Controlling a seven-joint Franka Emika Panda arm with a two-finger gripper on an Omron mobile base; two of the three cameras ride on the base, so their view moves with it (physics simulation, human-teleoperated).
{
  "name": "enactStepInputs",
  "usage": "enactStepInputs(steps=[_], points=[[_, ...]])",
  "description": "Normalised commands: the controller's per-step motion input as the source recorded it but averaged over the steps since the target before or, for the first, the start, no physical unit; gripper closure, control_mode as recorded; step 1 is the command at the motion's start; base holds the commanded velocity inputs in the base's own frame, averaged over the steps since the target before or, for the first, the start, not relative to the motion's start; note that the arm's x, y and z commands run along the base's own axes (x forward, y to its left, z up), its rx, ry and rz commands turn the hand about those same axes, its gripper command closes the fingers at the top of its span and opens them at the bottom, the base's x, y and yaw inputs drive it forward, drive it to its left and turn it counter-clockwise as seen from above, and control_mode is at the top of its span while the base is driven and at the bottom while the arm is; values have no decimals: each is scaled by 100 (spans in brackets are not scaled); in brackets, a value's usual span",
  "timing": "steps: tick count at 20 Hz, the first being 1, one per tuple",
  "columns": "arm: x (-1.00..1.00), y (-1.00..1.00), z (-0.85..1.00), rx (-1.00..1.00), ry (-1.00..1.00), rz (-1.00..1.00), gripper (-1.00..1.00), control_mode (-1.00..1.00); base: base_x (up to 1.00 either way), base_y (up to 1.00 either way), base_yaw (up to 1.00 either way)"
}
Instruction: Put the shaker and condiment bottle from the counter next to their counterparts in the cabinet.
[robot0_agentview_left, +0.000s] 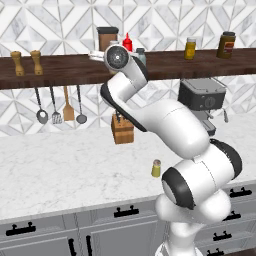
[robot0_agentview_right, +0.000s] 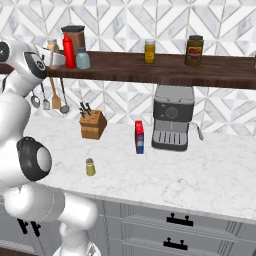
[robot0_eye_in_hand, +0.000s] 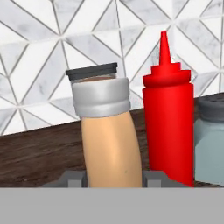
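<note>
Condiment bottle (robot0_eye_in_hand: 111, 144), tan body with pale top, pinched between the end effector (robot0_eye_in_hand: 113, 178) fingers, tilted slightly, just beside the red squeeze bottle (robot0_eye_in_hand: 168, 127) at the cabinet shelf (robot0_eye_in_hand: 39, 157). Pale blue-grey shaker (robot0_eye_in_hand: 210, 135) stands on the far side of the red bottle; brown canister (robot0_eye_in_hand: 89, 74) sits behind the held bottle. Olive-yellow shaker (robot0_agentview_left: 156, 168) stands upright on the marble surface (robot0_agentview_left: 60, 170), well apart from the knife block (robot0_agentview_left: 122, 129)

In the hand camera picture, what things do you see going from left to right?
condiment bottle held in the jaws → red squeeze bottle → pale blue-grey shaker at the right edge.
</note>
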Motion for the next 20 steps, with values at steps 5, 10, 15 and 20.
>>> enactStepInputs(steps=[5,10,15,20], points=[[36,0,-30,0,-4,0,100,-100,0,0,0],[34,0,-36,0,-6,0,100,-100,0,0,0],[33,0,-34,0,-4,0,100,-100,0,0,0],[15,0,-35,0,-6,0,100,-100,0,0,0]])
